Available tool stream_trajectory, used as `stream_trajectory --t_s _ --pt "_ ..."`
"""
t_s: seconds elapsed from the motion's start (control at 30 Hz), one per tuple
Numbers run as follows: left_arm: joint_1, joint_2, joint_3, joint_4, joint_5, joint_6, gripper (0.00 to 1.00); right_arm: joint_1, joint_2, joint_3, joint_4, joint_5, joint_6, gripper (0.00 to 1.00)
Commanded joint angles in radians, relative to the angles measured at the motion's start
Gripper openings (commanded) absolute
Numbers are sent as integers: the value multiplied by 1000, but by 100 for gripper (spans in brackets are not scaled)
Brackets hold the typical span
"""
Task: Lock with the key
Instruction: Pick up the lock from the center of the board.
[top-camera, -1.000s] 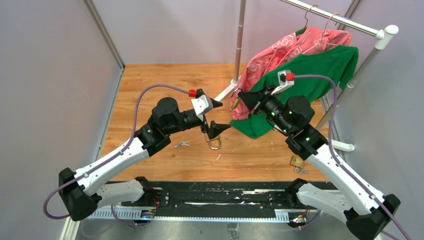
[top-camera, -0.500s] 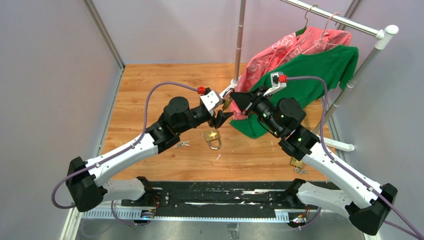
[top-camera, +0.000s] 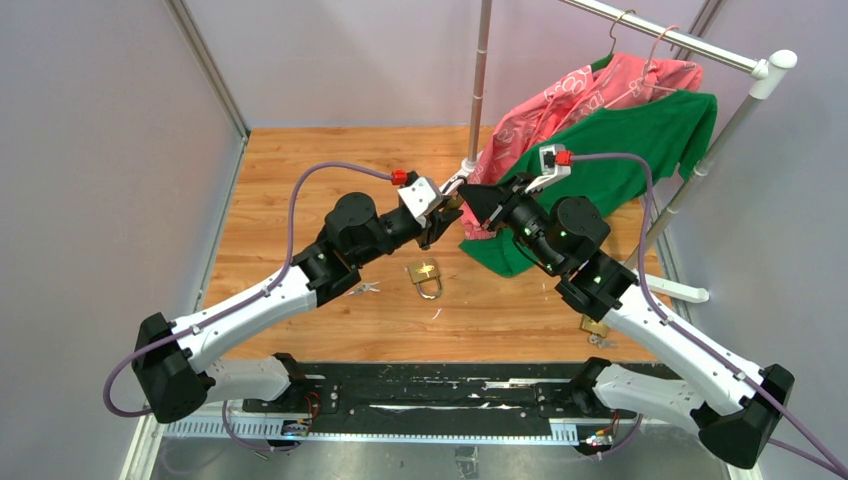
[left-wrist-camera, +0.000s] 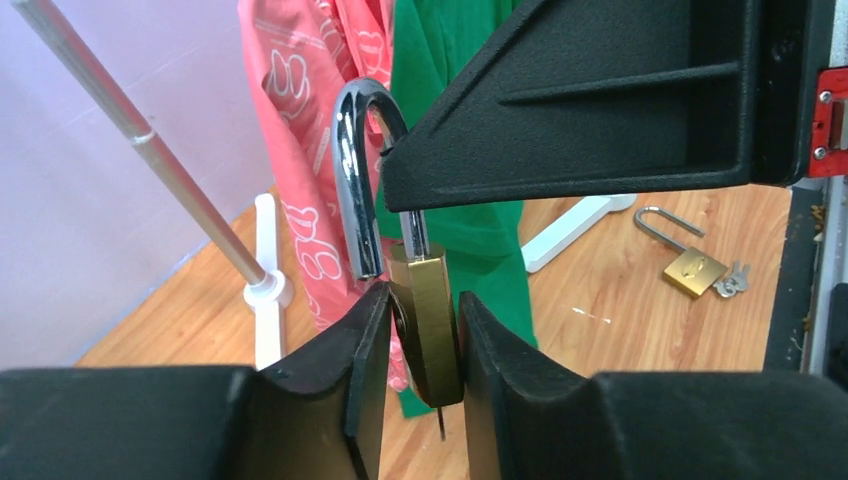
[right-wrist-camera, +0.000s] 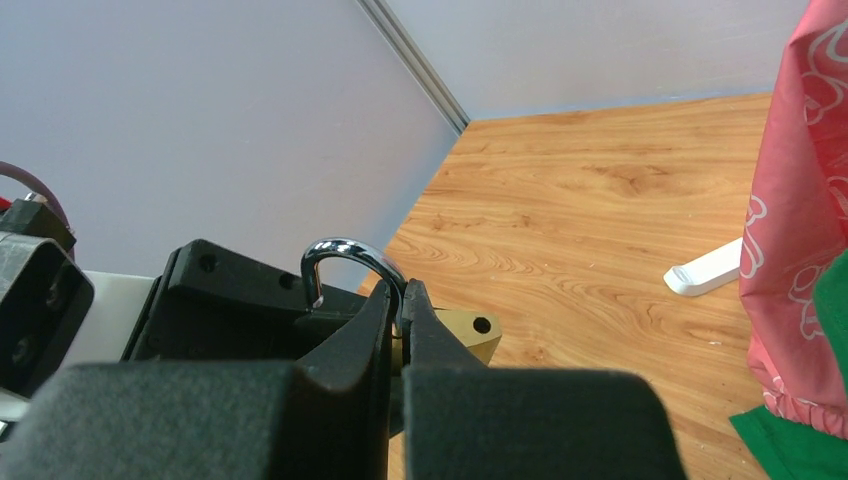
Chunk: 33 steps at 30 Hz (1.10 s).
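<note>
**Fig. Taking the padlock body, mid-air, over the middle of the table (top-camera: 300, 180).** The padlock (left-wrist-camera: 428, 300) hangs above the boards, just left of the hanging clothes (top-camera: 600, 130). Its shackle (left-wrist-camera: 355, 170) is open, with one leg clear of the brass body.

The right gripper (right-wrist-camera: 398, 300) is clamped tight on the shackle's other leg and carries the lock from above. The left gripper (left-wrist-camera: 422, 312) stands narrow. Its fingers (left-wrist-camera: 365, 340) lie against the two broad faces of the body, as far as the wrist view shows.

A thin dark tip (left-wrist-camera: 440, 425) pokes out under the body. It may be a key in the keyhole, but this cannot be told. A loose bunch of keys (top-camera: 365, 288) lies on the boards near the left arm. Two spare padlocks also rest there, one below the grippers (top-camera: 427, 277) and one at the near right (top-camera: 595, 324).

*Doing the step well (judgement):*
- Seat the left pads flat and square on the body, low enough to hold it but clear of the bottom face.
- The right should probably keep its hold until the left grip is firm.
- Bring the free leg over its hole before pressing, and push along the shackle's axis.
- A skewed grip risks twisting the body out of the pads.
</note>
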Motion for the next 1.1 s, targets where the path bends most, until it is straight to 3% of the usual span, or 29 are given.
stream_trajectory --t_s 0.0,0.13,0.37,0.47,0.53,0.63,0.73,0.8,0.87,0.93,1.0,1.07 --pt "-5 2 22 42 -32 13 26 19 -4 36 78 -3 19 0" --pt "-5 -6 16 41 -23 18 0 19 6 38 75 -8 22 0" --pt "-5 -39 -8 30 14 87 0 18 -7 53 -45 45 -20 3" --pt "-5 -69 -25 -16 42 167 0 10 -57 89 -201 106 -114 46" --pt "-5 -89 -35 -69 42 254 0 8 -85 146 -366 105 -229 66" --pt "3 -117 -16 -212 128 398 0 -1 -93 276 -593 -28 -446 82" --pt "66 -126 58 -453 455 470 0 -4 -89 408 -806 -252 -660 82" --pt "84 -108 118 -649 600 528 0 -4 -111 441 -860 -417 -779 82" --pt "84 -96 159 -829 663 602 0 -4 -147 408 -853 -559 -890 81" --pt "84 -99 166 -921 677 620 0 -3 -201 294 -731 -544 -943 80" --pt "84 -103 171 -926 686 581 0 -3 -232 168 -612 -583 -1058 76" --pt "84 -107 174 -891 708 507 0 1 -240 82 -563 -779 -1252 73"
